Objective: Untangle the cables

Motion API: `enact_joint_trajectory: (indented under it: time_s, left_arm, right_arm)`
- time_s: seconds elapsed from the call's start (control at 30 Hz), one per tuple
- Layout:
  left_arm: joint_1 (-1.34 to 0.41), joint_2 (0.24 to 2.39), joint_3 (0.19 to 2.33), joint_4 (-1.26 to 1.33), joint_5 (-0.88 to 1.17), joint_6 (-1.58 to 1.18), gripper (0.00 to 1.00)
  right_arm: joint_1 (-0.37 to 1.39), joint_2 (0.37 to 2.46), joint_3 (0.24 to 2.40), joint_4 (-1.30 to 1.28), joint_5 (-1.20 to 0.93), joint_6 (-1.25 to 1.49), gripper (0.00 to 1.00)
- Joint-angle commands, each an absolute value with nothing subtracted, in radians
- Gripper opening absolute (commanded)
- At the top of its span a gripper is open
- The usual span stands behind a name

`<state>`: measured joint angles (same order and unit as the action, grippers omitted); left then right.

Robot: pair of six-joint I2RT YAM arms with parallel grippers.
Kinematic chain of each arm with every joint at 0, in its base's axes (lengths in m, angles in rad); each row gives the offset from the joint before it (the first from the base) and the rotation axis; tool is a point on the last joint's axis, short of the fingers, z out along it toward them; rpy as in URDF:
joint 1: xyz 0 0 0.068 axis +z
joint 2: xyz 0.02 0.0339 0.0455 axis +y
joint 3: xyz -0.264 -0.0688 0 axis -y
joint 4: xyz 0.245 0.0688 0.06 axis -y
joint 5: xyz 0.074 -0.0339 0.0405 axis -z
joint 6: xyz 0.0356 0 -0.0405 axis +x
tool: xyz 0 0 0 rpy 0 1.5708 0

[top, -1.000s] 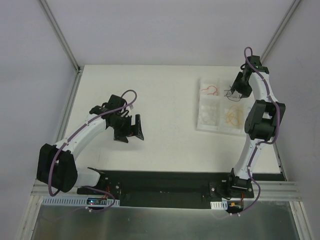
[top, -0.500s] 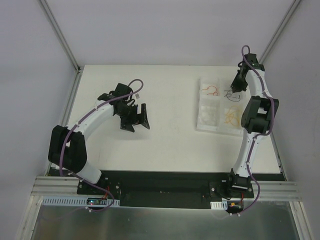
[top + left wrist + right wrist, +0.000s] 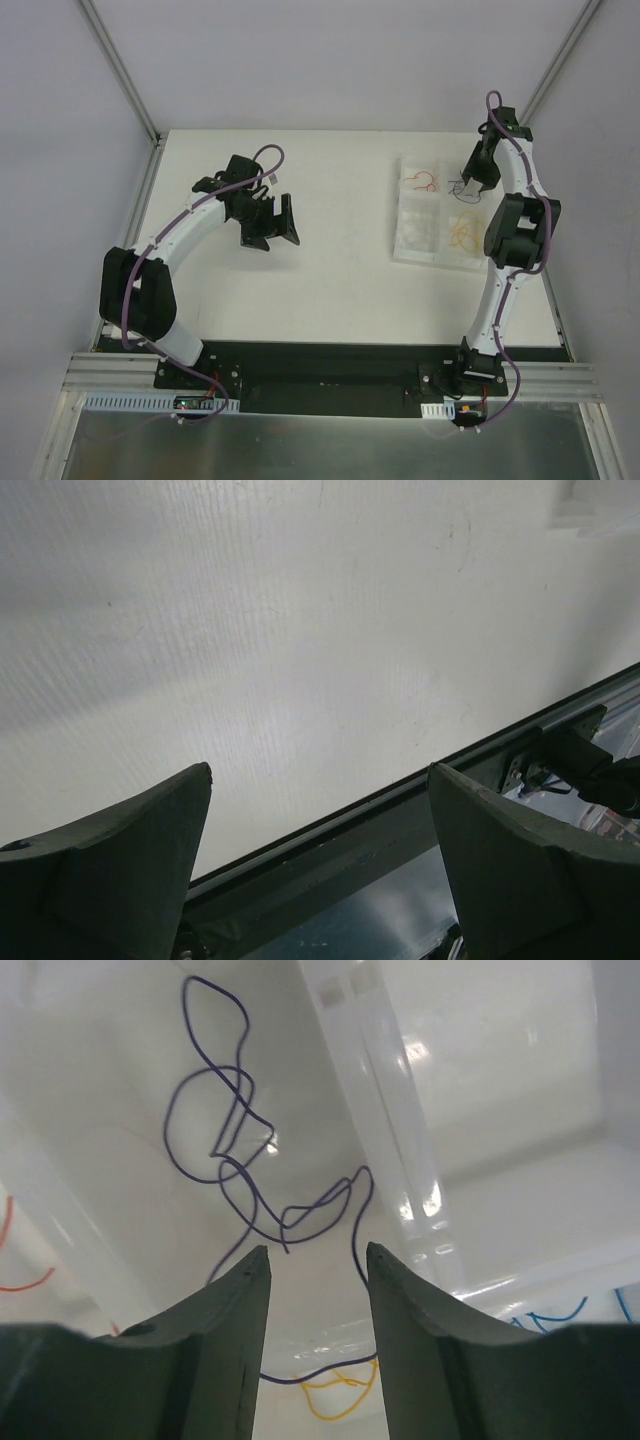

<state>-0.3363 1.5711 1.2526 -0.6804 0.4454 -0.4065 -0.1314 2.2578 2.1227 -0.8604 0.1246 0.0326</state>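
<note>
A clear compartment tray (image 3: 412,238) at the right holds the cables: a red cable (image 3: 420,181), a dark cable (image 3: 459,188) and a yellow cable (image 3: 466,234), each in its own compartment. My right gripper (image 3: 476,187) hangs over the dark cable's compartment. In the right wrist view the dark purple cable (image 3: 228,1130) lies in curly loops just beyond my open right gripper (image 3: 318,1252); one strand passes behind the fingertips. Yellow cable (image 3: 340,1397), red cable (image 3: 14,1260) and blue cable (image 3: 556,1314) show at the edges. My left gripper (image 3: 284,222) is open, empty, far from the tray.
The left wrist view shows bare white table (image 3: 300,630), the open left gripper (image 3: 320,775), the black base bar (image 3: 380,820) at the near edge and a corner of the tray (image 3: 600,505). Grey walls enclose the table.
My left arm has swung further from the near edge and slightly right, gripper still open. My right gripper has shifted a little over the dark cable's compartment.
</note>
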Motion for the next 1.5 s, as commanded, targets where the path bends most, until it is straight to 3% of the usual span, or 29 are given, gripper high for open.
enact_joint_trajectory:
  time_s: [0.0, 0.17, 0.27, 0.57, 0.83, 0.93, 1.07, 1.2, 1.37, 1.47]
  left_arm:
    - [-0.331, 1.543, 1.207, -0.680, 0.468, -0.397, 0.88]
    - [-0.331, 1.523, 1.160, -0.667, 0.476, -0.406, 0.88]
    - [-0.331, 1.509, 1.143, -0.669, 0.466, -0.417, 0.88]
    - [-0.330, 1.546, 1.190, -0.670, 0.492, -0.434, 0.88]
    - [-0.331, 1.532, 1.258, -0.687, 0.482, -0.457, 0.88]
    - [-0.331, 1.516, 1.256, -0.703, 0.477, -0.459, 0.87]
    - [-0.331, 1.476, 1.238, -0.713, 0.448, -0.456, 0.88]
    - [-0.331, 1.437, 1.227, -0.729, 0.466, -0.462, 0.87]
    - [-0.333, 1.324, 1.158, -0.729, 0.451, -0.465, 0.88]
    - [-0.333, 1.261, 1.117, -0.729, 0.480, -0.468, 0.88]
  right_arm:
    - [-0.156, 2.166, 2.057, -0.903, 0.199, -0.029, 0.47]
    - [-0.169, 2.167, 2.007, -0.890, 0.190, -0.051, 0.47]
    - [-0.169, 2.192, 2.005, -0.885, 0.157, -0.037, 0.41]
    - [-0.164, 2.286, 2.247, -0.870, 0.166, -0.003, 0.00]
    - [-0.167, 2.359, 2.292, -0.825, 0.201, 0.012, 0.00]
    - [-0.164, 2.330, 2.225, -0.827, 0.199, 0.012, 0.03]
    - [-0.160, 2.286, 2.164, -0.816, 0.192, 0.014, 0.15]
    - [-0.155, 2.244, 2.215, -0.880, 0.167, 0.049, 0.36]
    - [-0.129, 2.126, 2.232, -0.983, 0.178, 0.067, 0.49]
    - [-0.080, 1.990, 2.091, -1.011, 0.204, 0.069, 0.53]
